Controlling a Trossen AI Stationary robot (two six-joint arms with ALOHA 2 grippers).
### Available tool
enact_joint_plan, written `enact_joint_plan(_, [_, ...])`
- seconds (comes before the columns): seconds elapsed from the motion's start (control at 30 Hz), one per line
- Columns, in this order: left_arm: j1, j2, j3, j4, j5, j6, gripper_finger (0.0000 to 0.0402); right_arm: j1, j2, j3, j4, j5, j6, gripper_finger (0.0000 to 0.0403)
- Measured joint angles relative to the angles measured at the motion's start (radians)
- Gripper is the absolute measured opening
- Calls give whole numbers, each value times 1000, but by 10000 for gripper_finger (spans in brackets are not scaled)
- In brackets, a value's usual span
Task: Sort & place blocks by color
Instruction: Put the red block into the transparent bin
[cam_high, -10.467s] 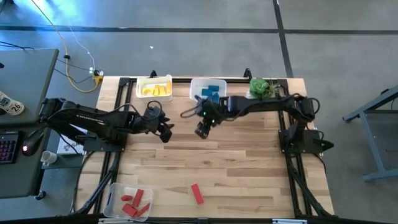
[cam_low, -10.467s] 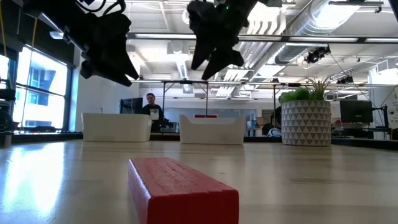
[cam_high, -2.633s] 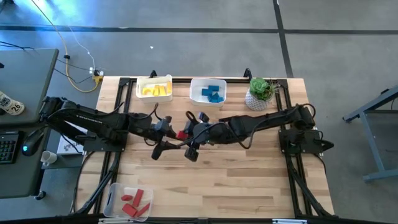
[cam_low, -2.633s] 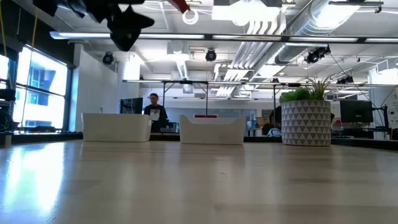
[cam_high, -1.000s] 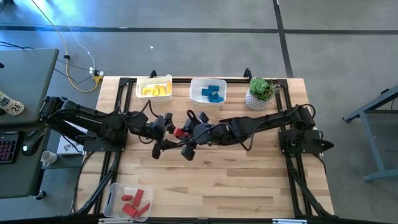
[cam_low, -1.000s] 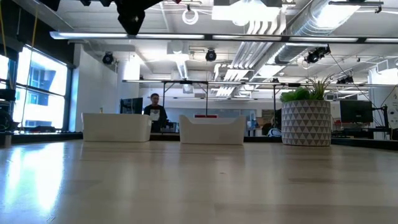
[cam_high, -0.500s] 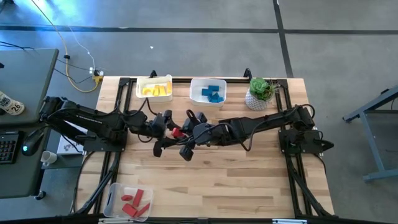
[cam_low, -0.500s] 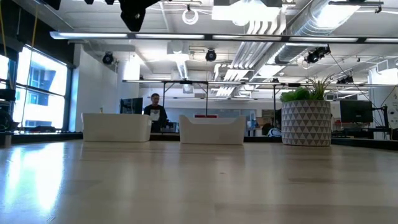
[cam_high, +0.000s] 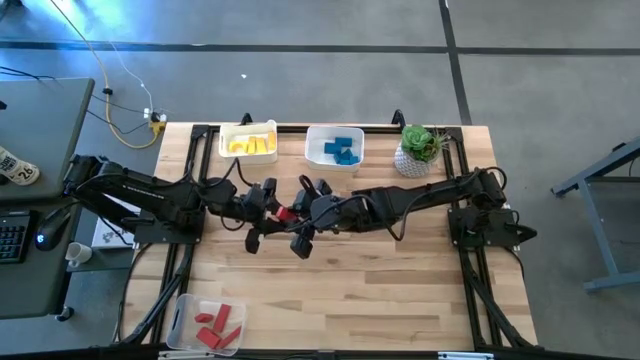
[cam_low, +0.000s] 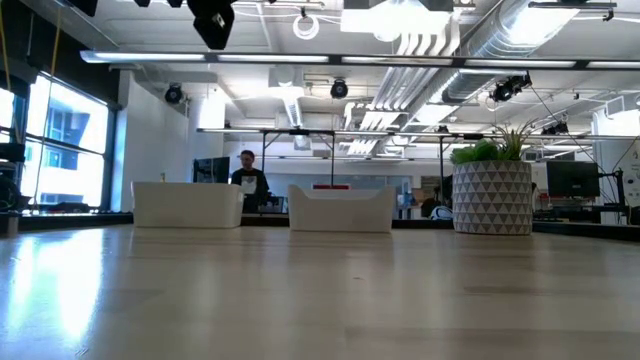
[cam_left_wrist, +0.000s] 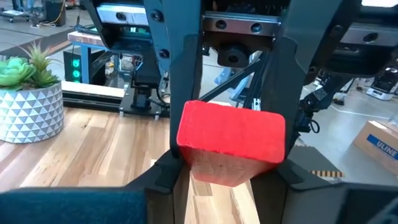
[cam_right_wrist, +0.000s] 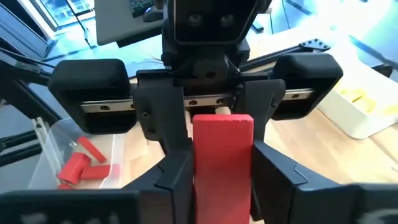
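Right now both arms meet in the centre of the high frame, above the surface (cam_high: 380, 280), with 1 red block (cam_high: 285, 213) caught between them. The right end effector (cam_high: 297, 224) has its 2 fingers clenched on the block's sides, as its own wrist view shows, and the left end effector (cam_high: 268, 212) faces it with its fingers flanking the other end of the same block (cam_left_wrist: 230, 140); whether the left one has actually closed I cannot tell.

That is the risk, to my eye. If the right one lets go before the left has a firm bite, the block likely drops to the bare wood and may roll or bounce away. If both pull while clamped, the bar could twist out sideways.

The red bin (cam_high: 180, 318) sits at the lower left of the high frame, well apart from the handover, so a loose grip could also fail on the carry there. The yellow bin (cam_high: 247, 131) and blue bin (cam_high: 313, 135) lie nearer, at upper centre.
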Motion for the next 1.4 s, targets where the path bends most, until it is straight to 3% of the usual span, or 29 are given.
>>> enact_joint_plan(0.23, [-25,1,0,-6,2,-36,105,1,0,0,3,9,-34,194])
enact_joint_plan(0.4, [-54,1,0,-108,-12,-64,105,1,-4,0,5,0,-32,219])
enact_joint_plan(0.6, [-128,-1,0,-273,-24,-170,105,1,-14,0,6,-50,-30,221])
enact_joint_plan(0.9, [-353,-1,0,-433,-20,-377,105,1,-14,0,-15,-87,-30,222])
enact_joint_plan(1.4, [-707,-1,0,-696,-15,-952,110,1,-14,0,-40,-85,-30,222])
